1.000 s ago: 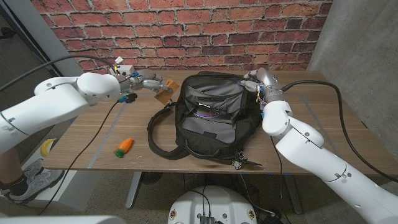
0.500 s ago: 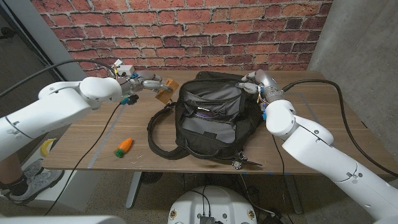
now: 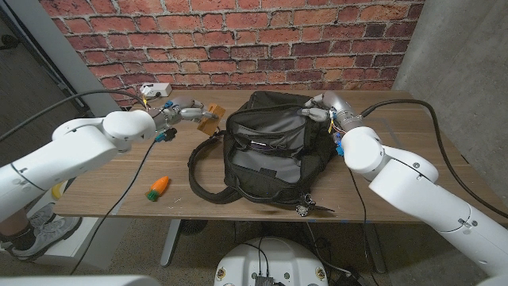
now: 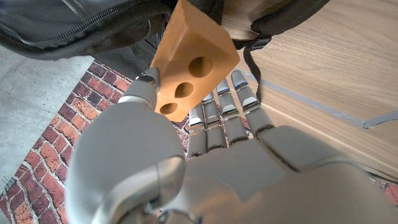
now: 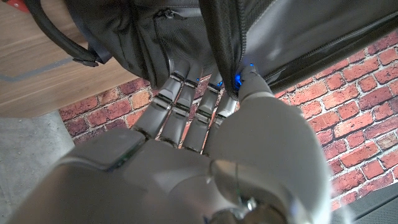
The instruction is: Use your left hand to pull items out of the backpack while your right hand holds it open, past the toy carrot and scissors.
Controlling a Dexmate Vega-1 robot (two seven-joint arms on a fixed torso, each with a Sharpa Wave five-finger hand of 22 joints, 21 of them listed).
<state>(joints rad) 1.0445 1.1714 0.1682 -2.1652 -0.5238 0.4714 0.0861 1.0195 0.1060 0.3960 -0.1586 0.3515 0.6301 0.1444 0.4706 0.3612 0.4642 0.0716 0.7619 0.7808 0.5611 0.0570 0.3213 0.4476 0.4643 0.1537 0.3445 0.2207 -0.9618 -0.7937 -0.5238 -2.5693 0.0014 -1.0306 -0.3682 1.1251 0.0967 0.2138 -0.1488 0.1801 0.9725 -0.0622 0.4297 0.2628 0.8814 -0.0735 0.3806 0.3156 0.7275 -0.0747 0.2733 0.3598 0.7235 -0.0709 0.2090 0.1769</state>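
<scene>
The black backpack lies open in the middle of the table, and it also shows in the left wrist view. My right hand grips the backpack's far rim; in the right wrist view its fingers curl over the bag's edge. Just off the bag's left side, my left hand pinches a tan wooden block with round holes low over the table. The left wrist view shows that block between thumb and fingers. An orange toy carrot lies front left. The scissors lie at the bag's front edge.
A small white box sits at the table's back left. A black cable with a blue plug runs across the left side. The bag's strap loops out towards the carrot. The brick wall stands behind.
My left arm has moved only a little and the block has sunk slightly beside the backpack. My right hand keeps its hold on the rim, shifted a little.
</scene>
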